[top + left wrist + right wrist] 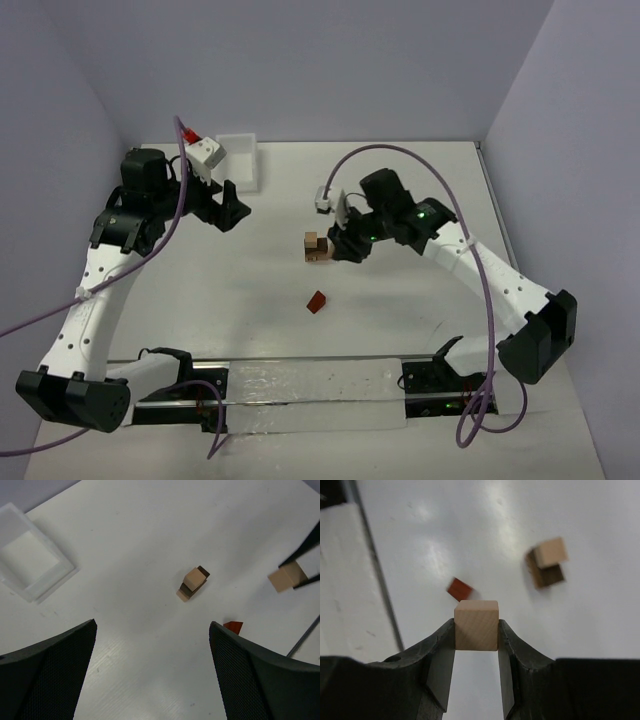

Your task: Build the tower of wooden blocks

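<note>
Standing on the white worktop (250, 290) near its middle, the wood block tower (316, 246) is a short upright stack, its long axis running straight up from the surface. The left wrist view shows three layers in the tower (193, 583): light tan at the foot, dark brown over it, light tan on top. The right wrist view shows the top tan cube, the dark brown piece under it (547, 562) and a lighter brown part to the left. In that view the top cube sits off-centre, so brown shows along two of its sides. Just beside the tower, on its right in the top view, hangs the right claw (342, 243). Its own camera shows it clamped on a light tan block (476, 625), a finger pressed flat to each side and the block clear of the worktop; the overhead view barely shows this block. A reddish-brown block (316, 301) lies loose and tilted on the worktop on the near side of the tower, apart from it. The left claw (232, 208) is well to the left of the tower, its fingers (55, 670) spread wide with nothing between them. A white bin (240, 160) sits beyond it, towards the far wall.
</note>
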### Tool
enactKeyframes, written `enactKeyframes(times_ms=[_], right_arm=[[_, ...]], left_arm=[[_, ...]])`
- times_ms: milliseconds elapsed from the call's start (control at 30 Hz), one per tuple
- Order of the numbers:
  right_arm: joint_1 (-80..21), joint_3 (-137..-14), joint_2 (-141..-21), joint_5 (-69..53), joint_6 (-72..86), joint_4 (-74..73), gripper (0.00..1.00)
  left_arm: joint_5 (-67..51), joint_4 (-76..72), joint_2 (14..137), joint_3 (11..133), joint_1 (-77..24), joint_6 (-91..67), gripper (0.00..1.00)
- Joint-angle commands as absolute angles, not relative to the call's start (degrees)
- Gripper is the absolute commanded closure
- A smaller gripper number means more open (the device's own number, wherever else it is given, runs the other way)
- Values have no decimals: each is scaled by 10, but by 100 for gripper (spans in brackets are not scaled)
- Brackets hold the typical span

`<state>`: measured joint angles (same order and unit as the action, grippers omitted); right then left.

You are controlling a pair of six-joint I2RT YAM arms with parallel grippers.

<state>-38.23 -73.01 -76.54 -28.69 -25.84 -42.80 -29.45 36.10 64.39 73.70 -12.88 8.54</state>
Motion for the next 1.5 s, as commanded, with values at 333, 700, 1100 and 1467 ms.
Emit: enactKeyframes(times_ms=[333,700,1100,1467], right_arm=[[-280,-715,-842,-314,-537,-413,81],[-278,-768,-943,-373,-593,-407,83],[-279,-826,-1006,-359,-587,-400,81],[-278,-853,-1037,-367,-566,-399,77]], left_arm=[[-459,302,731,794,-127,78,1],[-475,284,756,793,-132,85,1],[-490,288,766,806,-134,88,1],[-492,296,774,816,-135,91,1]])
